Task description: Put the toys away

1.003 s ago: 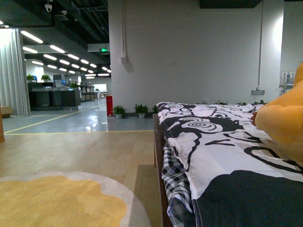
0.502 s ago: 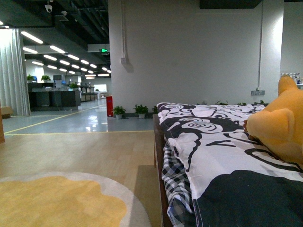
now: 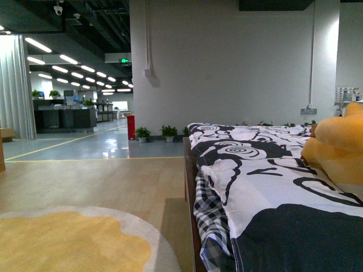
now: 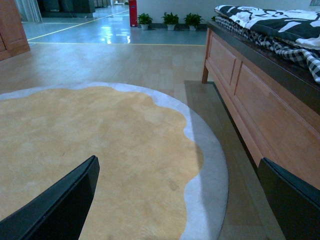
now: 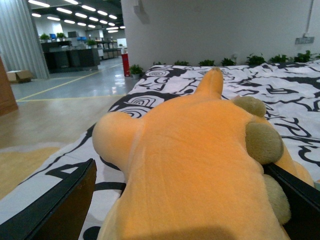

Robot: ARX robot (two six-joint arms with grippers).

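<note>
The toy, an orange-yellow plush (image 5: 195,160) with one pointed horn and olive-brown rounded nubs, lies on the black-and-white bed cover (image 5: 280,95). In the right wrist view it fills the space between the dark fingers (image 5: 60,205) of my right gripper (image 5: 185,210), which stands open around its body. The front view shows only part of the plush (image 3: 340,141) at the right edge, and neither arm. My left gripper (image 4: 180,205) hangs open and empty above the yellow rug (image 4: 90,145), beside the bed.
A wooden bed frame (image 4: 260,95) carries the patterned cover (image 3: 255,170) and a checked sheet. The round yellow rug with its white border (image 3: 62,238) lies on wood flooring to the bed's left. Beyond it are a white wall, potted plants (image 3: 169,132) and a long hall.
In the front view the plush swung in from the right edge with its ear raised, then dropped lower and back toward the right.
</note>
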